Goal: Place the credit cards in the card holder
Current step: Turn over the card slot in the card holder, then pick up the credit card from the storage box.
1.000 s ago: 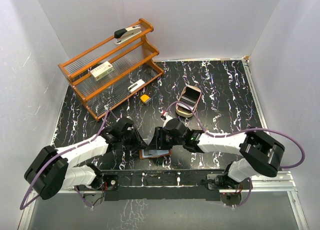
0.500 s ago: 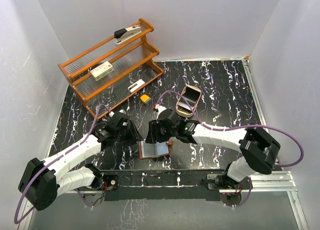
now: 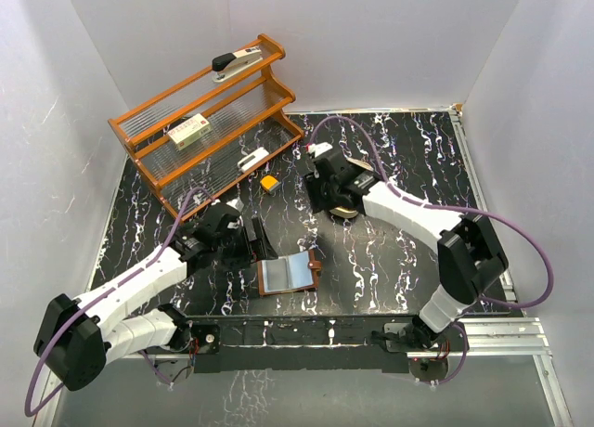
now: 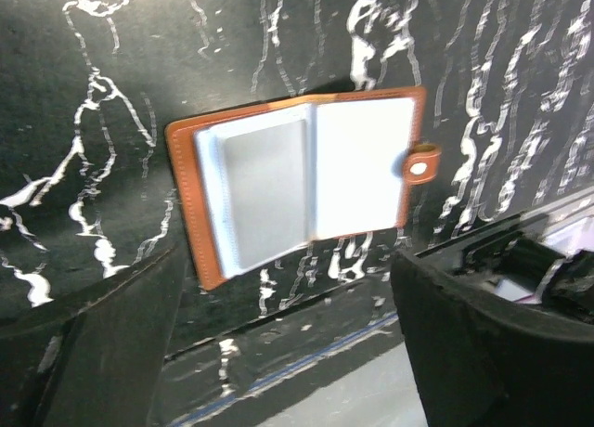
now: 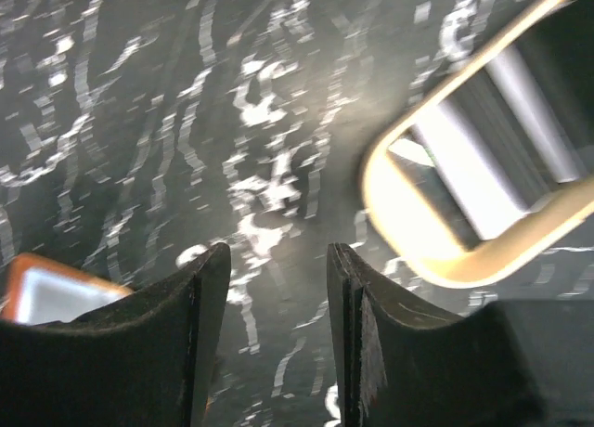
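- The left gripper (image 4: 288,260) has its jaws spread wide with nothing between them. It is low over the table, at 10 o'clock of the card holder in the top view.
- The right gripper (image 5: 278,255) shows a clear gap between its fingers and holds nothing. Its tips point at bare table at 8 o'clock of the tray.
- The table (image 3: 418,148) is black with white veins.
- The wooden rack (image 3: 204,139) stands toward the table's 11 o'clock corner.
- The tray (image 5: 394,232), a tan oval, is partly hidden under the right gripper in the top view.
- The card holder (image 3: 290,272) lies open and flat near the table's 6 o'clock edge, grey pockets up. I cannot tell whether a pocket holds a card.
- The stapler (image 3: 237,62) rests on the rack's top shelf.
- The credit cards (image 5: 464,176), pale, lie inside the tray, well apart from the card holder.
- The yellow-orange block (image 3: 270,182) sits at 9 o'clock of the right gripper, near the rack.
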`<state>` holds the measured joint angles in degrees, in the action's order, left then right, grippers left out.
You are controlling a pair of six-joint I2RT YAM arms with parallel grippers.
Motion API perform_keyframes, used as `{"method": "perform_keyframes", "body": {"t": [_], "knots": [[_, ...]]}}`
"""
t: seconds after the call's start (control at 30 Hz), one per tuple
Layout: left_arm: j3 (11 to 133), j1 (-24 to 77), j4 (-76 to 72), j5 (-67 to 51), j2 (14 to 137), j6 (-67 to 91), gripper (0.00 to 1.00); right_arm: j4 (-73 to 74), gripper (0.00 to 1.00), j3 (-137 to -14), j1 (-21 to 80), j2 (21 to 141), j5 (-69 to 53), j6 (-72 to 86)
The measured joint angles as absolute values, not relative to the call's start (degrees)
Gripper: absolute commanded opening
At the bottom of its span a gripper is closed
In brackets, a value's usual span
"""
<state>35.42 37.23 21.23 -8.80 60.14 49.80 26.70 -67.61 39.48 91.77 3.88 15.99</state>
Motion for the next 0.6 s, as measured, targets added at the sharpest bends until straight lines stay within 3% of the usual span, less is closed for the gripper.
{"method": "perform_keyframes", "body": {"t": [0.33,0.6], "knots": [[44.6,37.2,27.5,-10.1,60.1,41.1,0.99,31.6,0.51,-81.4,29.1,103.9,16.2,0.2],[45.3,37.2,31.5,-9.9,58.0,35.0,0.99,31.7,0.52,-89.7,26.4,114.5,24.0,-9.8]]}}
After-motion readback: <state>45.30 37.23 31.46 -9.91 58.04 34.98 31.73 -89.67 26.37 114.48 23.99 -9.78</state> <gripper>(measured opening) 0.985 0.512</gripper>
